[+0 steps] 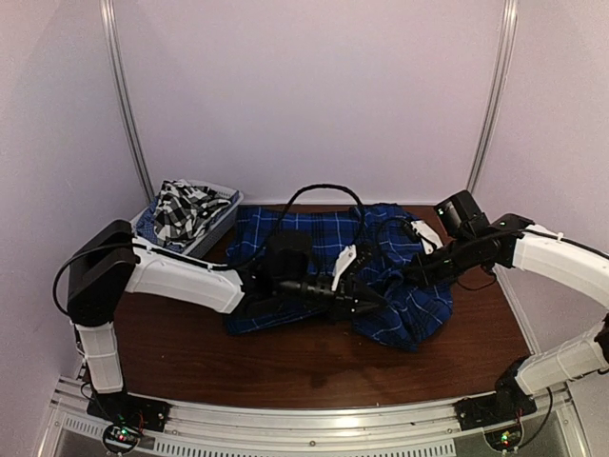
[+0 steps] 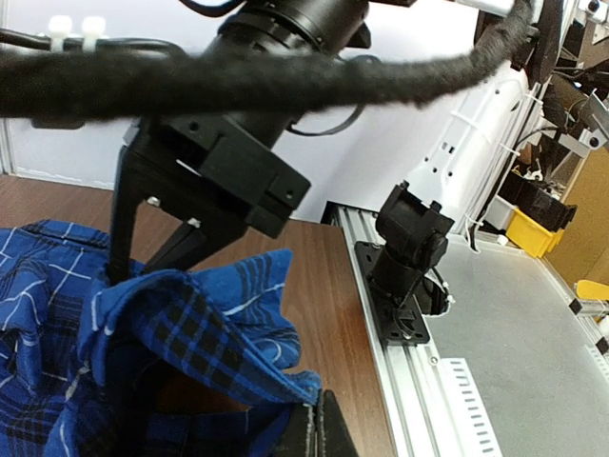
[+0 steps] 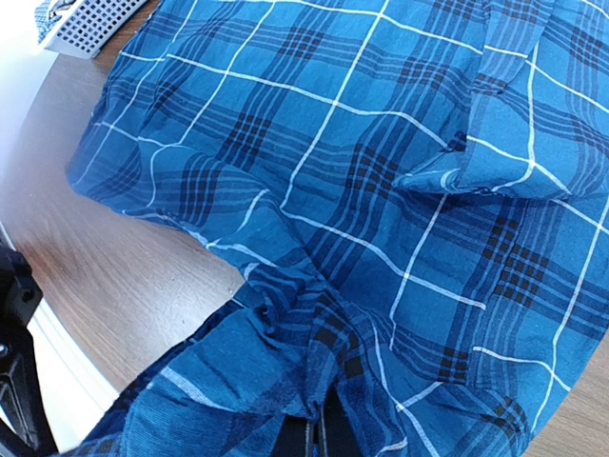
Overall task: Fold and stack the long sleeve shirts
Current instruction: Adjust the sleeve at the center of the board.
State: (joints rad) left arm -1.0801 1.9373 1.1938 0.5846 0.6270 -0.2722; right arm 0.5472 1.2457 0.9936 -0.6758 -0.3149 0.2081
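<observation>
Our left tool (image 1: pixel 376 302) and right tool (image 1: pixel 409 274) each pinch cloth at the right end of the blue shirt (image 1: pixel 276 238), whose long axis runs leftward from them along the surface's far edge.

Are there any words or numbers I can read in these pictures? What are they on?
No, none can be read.
The blue shirt shows only plaid lines.
The checked shirt shows only squares.
The basket shows only mesh holes.
The arms show no label clear enough to read.
</observation>
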